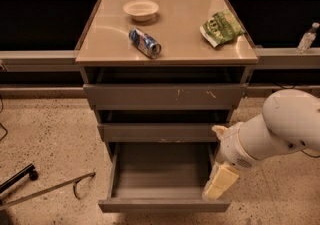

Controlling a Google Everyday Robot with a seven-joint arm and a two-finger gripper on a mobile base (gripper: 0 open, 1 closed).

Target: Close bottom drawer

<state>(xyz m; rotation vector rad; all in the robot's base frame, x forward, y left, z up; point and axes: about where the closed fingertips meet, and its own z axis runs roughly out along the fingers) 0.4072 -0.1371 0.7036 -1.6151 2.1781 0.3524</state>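
Gripper (220, 183) hangs below the bench's (165, 55) front-right corner, right at the open bottom drawer's (162, 205) right end; it's wide open.
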